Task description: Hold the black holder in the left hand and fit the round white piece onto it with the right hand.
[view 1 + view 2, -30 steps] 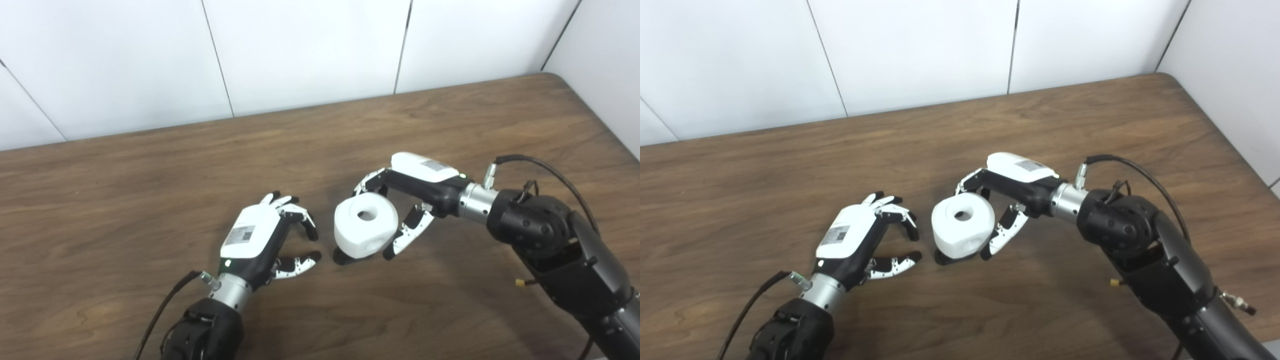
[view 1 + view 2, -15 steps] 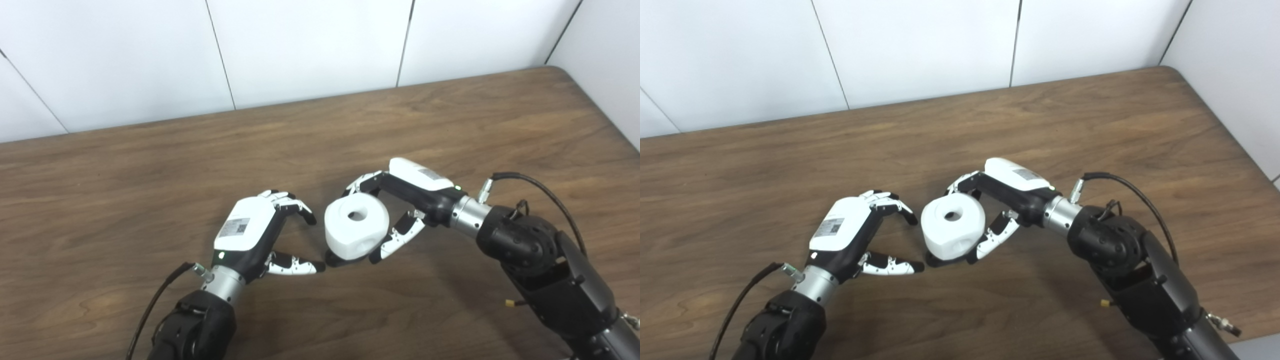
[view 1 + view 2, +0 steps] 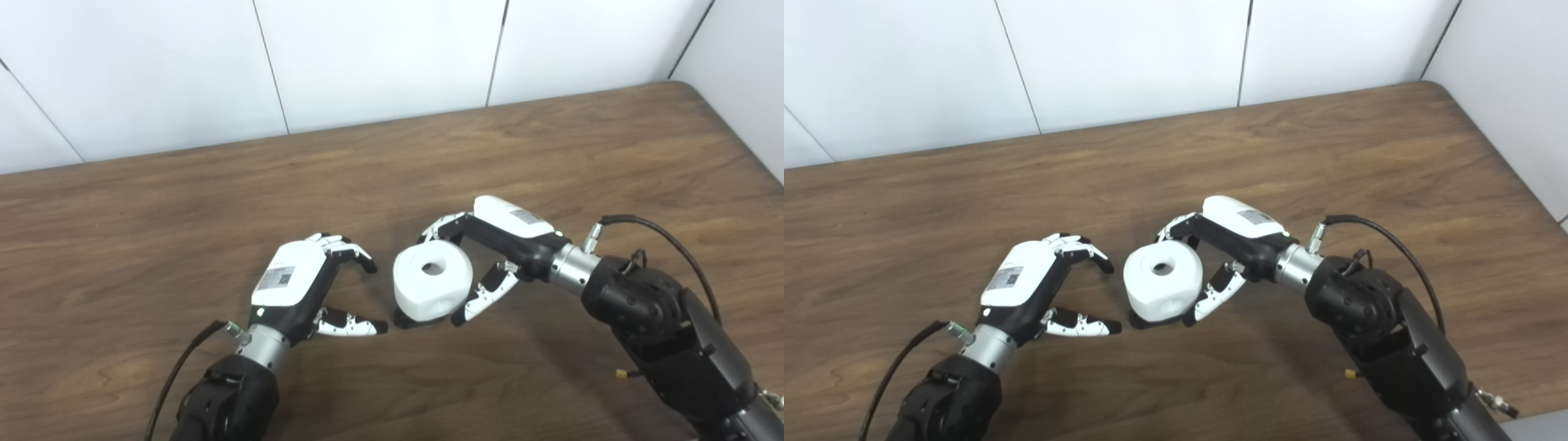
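1. White backs on both robot hands carry small square code stickers, but the marks are too small to read.
2. Brown wood makes up the worktop (image 3: 184,202), and white wall panels (image 3: 380,55) stand behind it. A black cable (image 3: 661,229) loops over the right arm.
3. The white piece (image 3: 432,288) is round with a hole on top and a faint dent in its side. It sits near the middle of the worktop.
4. Under the white piece a bit of the black holder (image 3: 405,320) peeks out, touching the worktop. Most of it is hidden by the white piece.
5. The right robot hand (image 3: 490,257) is curled around the white piece. Its fingers (image 3: 438,228) reach behind the piece, and its thumb (image 3: 481,297) is at the front right side. I cannot tell for sure if it is squeezing the piece or just touching it.
6. The left robot hand (image 3: 306,288) is just beside the white piece, on its left. It is open and holds nothing. Its fingers (image 3: 352,252) curl toward the piece, and its thumb (image 3: 352,326) points at the black holder, with its tip very near it.
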Robot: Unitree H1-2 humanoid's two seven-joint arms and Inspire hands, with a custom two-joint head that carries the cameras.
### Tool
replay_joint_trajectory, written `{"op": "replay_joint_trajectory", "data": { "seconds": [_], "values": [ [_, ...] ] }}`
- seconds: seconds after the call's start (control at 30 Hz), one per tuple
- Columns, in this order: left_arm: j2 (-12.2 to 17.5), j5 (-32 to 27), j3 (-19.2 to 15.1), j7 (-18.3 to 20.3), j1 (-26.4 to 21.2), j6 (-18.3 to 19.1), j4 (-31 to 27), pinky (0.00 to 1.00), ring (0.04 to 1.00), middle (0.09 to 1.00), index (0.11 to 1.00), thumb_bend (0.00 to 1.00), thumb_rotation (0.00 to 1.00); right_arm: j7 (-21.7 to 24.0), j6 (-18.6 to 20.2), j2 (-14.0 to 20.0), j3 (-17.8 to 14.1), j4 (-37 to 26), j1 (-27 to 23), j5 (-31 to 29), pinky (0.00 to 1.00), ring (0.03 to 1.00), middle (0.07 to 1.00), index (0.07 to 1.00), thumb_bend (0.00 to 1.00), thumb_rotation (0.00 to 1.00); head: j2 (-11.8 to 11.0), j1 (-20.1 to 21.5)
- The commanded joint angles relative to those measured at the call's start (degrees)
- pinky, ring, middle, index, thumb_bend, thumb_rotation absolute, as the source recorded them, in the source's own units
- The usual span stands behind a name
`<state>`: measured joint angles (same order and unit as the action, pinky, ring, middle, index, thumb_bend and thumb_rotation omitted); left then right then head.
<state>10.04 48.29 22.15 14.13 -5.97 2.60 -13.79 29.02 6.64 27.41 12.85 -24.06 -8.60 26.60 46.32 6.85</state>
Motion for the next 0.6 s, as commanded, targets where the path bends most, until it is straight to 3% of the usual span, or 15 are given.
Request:
{"op": "replay_joint_trajectory", "data": {
  "seconds": [0.0,0.27,0.57],
  "values": [
    [0.4,-0.9,-0.6,-1.3,-1.7,-1.6,-0.8,0.89,0.847,0.715,0.612,1.00,0.26,-0.8,0.4,0.0,-1.0,-2.8,-2.3,0.5,0.63,0.720,0.733,0.613,0.80,0.14,-0.1,0.2],
    [1.0,-1.0,-1.0,-1.1,-2.2,-2.0,-0.8,0.88,0.844,0.732,0.636,1.00,0.27,-0.5,0.0,-0.4,-1.0,-3.5,-3.6,1.0,0.62,0.719,0.725,0.631,0.82,0.12,-0.2,0.7],
    [1.3,-2.1,-2.2,-0.8,-2.8,-1.9,-1.0,0.86,0.843,0.804,0.727,1.00,0.26,-0.7,0.5,-1.1,-0.9,-4.9,-3.4,2.7,0.60,0.704,0.755,0.746,0.88,0.15,-0.5,1.0]
  ]
}}
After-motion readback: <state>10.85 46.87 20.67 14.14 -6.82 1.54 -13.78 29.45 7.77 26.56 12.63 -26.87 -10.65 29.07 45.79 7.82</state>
